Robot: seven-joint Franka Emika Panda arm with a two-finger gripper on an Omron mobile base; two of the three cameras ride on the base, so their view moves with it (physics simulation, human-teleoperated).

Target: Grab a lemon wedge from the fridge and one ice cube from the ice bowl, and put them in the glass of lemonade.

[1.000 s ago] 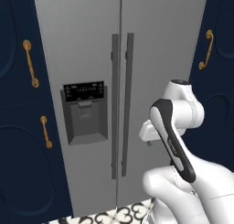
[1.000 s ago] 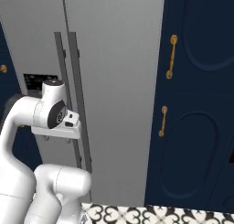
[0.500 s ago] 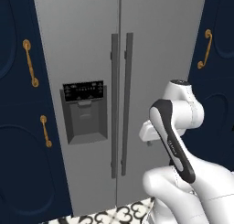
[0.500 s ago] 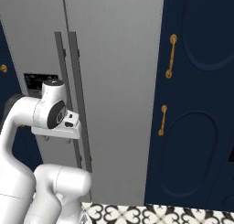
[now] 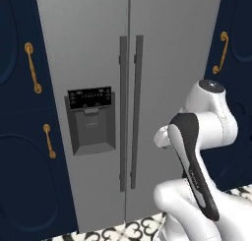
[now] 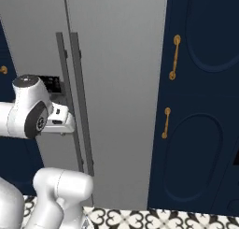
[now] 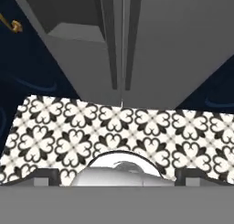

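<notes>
The tall grey two-door fridge [image 5: 147,87] stands directly ahead of the robot, both doors closed, their meeting seam running straight down the front. Two long dark vertical handles [image 5: 130,112] sit side by side, one on each side of that seam. The black dispenser panel [image 5: 90,118] is set into the left door, beside the handles. Navy cabinets [image 5: 19,136] with gold handles [image 5: 32,67] flank the appliance on both sides; in the right base view the cabinet [image 6: 205,102] to the right carries two more gold pulls [image 6: 175,57], one above the other.

The white arm [image 5: 197,151] is folded up in front of the right door, its wrist near the handles but apart from them. The gripper [image 7: 117,176] points down toward the black-and-white patterned tile floor [image 7: 137,127] at the foot of the fridge. In the hand view its two dark finger tips [image 7: 43,175] stand far apart at the bottom corners, so the jaws are spread wide with nothing between them. The lower ends of the handles and the underside of the dispenser recess appear at the top of that view.
</notes>
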